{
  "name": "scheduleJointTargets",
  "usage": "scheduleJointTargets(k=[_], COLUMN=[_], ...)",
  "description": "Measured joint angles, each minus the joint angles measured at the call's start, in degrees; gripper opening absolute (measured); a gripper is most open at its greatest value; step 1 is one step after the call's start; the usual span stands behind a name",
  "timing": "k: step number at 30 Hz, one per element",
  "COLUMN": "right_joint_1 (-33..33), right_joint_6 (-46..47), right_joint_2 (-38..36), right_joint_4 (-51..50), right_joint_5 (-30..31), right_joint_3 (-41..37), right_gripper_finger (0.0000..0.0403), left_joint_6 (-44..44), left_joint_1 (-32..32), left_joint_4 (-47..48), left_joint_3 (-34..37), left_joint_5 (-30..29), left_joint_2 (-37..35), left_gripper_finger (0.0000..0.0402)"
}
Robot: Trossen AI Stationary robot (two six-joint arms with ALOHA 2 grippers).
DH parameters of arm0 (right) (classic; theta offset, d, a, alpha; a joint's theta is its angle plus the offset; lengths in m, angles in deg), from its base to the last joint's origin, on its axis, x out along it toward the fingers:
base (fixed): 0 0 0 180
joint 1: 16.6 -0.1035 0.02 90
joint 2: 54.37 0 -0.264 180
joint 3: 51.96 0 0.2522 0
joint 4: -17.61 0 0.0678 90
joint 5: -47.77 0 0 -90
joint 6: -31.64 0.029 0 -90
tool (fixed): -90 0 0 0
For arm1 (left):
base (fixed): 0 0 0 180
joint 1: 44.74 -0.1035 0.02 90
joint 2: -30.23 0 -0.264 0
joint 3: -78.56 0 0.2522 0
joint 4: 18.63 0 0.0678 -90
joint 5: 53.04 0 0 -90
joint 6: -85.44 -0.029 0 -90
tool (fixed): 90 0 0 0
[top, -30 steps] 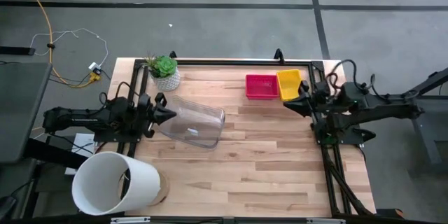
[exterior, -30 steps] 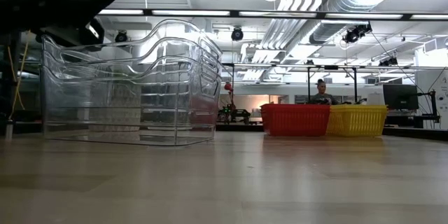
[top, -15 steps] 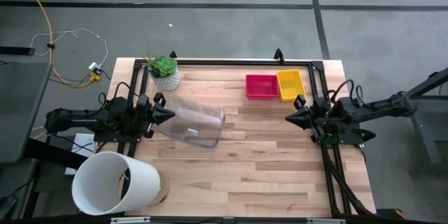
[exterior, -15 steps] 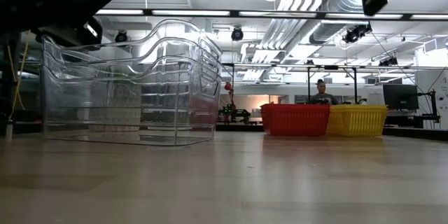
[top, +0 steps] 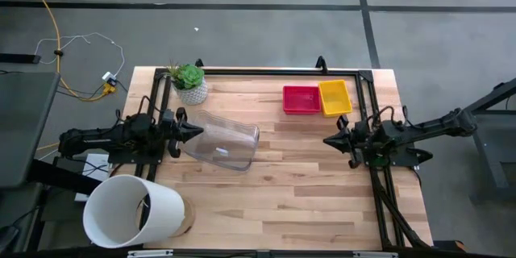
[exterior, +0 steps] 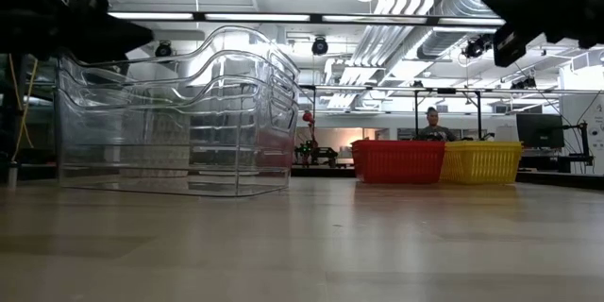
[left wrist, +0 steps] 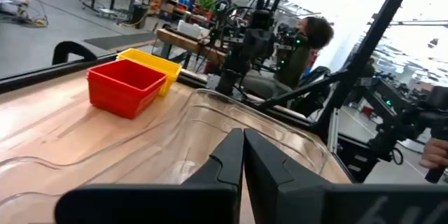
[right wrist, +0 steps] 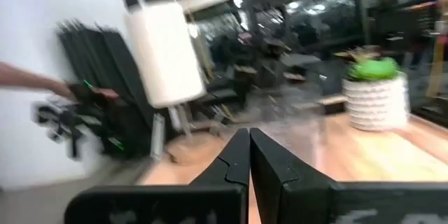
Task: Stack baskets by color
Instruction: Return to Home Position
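High view: red basket (top: 301,99) and yellow basket (top: 334,97) side by side, far right. Left gripper (top: 196,131) and right gripper (top: 327,139) — jaws together — should pull back level, avoiding the clear bins (top: 226,142).

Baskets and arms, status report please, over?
Left gripper shut, empty, at clear bins. Right gripper shut, empty. Red basket, yellow basket side by side, far edge.

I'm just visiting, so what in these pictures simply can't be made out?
- Whether the red basket and yellow basket are single or stacked: the high view looks straight down, and the low view shows them far off and small.
- The person beyond the table: low view, tiny, lower body hidden by the red basket.
- What the white cylinder stands on: high view, its own body covers it.
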Motion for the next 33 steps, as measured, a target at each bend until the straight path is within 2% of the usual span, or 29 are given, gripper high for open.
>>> scheduleJointTargets(k=[6, 11, 18, 23, 33], right_joint_1=[0.1, 1.7, 7.3, 10.7, 12.9], right_joint_6=[-3.7, -4.4, -4.4, -4.0, -7.5], right_joint_2=[-0.1, -0.1, -2.0, -5.0, -2.9], right_joint_4=[-9.0, -13.3, -23.5, -24.2, -24.3], right_joint_5=[4.0, 4.2, 3.0, -1.4, -1.9], right_joint_3=[0.0, 0.0, 0.0, 0.0, 0.0], right_gripper_finger=[0.0000, 0.0000, 0.0000, 0.0000, 0.0000], left_joint_6=[0.0, 0.0, 0.0, 0.0, 0.0], left_joint_1=[-1.6, -3.6, -4.3, -4.3, -1.9], left_joint_4=[0.0, 0.0, 0.0, 0.0, 0.0], left_joint_3=[0.0, 0.0, 0.0, 0.0, 0.0], left_joint_5=[-0.3, -0.4, -0.4, -0.4, -0.4], left_joint_2=[0.1, 0.1, 0.0, 0.0, 0.0], left_gripper_finger=[0.0001, 0.0001, 0.0001, 0.0001, 0.0001])
